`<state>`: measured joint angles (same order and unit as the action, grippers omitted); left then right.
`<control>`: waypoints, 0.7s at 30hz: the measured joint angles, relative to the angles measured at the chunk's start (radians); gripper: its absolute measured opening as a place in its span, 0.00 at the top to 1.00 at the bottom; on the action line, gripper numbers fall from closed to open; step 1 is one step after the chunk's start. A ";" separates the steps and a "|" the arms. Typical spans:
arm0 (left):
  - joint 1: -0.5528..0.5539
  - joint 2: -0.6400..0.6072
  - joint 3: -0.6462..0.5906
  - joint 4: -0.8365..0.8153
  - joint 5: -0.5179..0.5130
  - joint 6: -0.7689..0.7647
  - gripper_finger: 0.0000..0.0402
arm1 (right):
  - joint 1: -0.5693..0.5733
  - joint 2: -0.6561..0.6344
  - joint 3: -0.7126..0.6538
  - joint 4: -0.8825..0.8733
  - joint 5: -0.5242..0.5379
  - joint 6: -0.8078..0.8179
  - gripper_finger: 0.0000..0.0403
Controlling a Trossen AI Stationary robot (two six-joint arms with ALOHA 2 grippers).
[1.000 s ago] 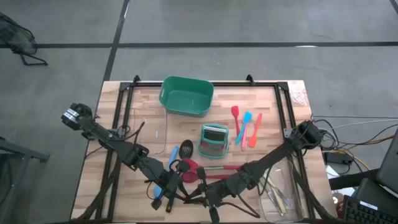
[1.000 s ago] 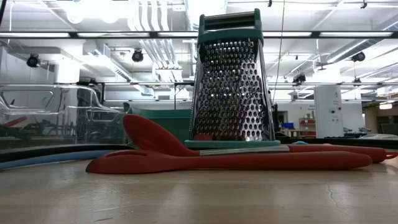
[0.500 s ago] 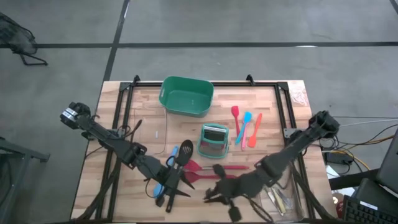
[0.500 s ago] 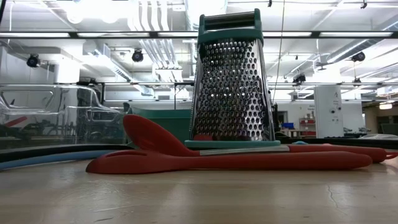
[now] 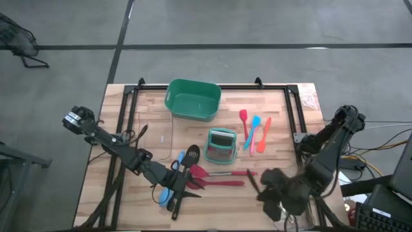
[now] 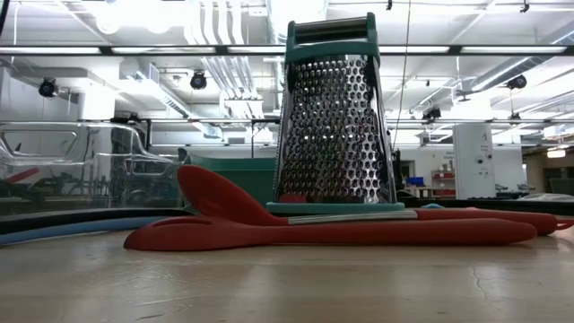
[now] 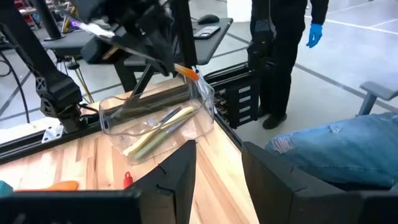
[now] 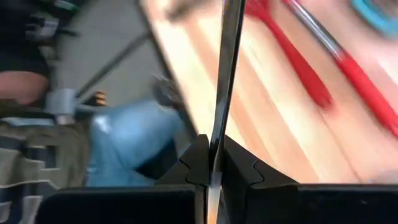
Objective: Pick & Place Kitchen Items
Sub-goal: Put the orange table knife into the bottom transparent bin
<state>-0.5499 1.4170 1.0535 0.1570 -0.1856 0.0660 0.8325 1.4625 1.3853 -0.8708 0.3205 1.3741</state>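
My right hand (image 8: 211, 163) is clenched on a thin dark tool (image 8: 225, 68) near the clear tray (image 5: 297, 201), so I should lower it slowly, while my left hand (image 7: 217, 171) waits released by the red spoons (image 5: 215, 177).

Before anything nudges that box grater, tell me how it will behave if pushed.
The box grater stands tall on a small base, so a push near the top would probably tip it. A low push likely slides it across the smooth wood table. The red spoons lying near its base may shift too.
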 joint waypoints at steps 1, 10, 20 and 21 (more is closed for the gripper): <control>0.000 0.000 -0.009 0.007 0.000 -0.007 0.66 | 0.018 -0.001 0.000 -0.050 0.000 0.056 0.97; 0.000 0.000 -0.035 0.017 0.000 -0.035 0.66 | 0.157 0.040 -0.006 -0.244 -0.082 0.464 0.97; 0.005 0.000 -0.044 0.070 0.000 -0.022 0.66 | 0.216 0.231 -0.012 -0.412 -0.104 0.601 0.95; 0.007 0.000 -0.044 0.081 0.000 -0.022 0.66 | 0.215 0.253 -0.013 -0.412 -0.104 0.593 0.95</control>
<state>-0.5430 1.4174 1.0092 0.2378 -0.1856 0.0444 1.0475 1.7158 1.3727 -1.2827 0.2161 1.9673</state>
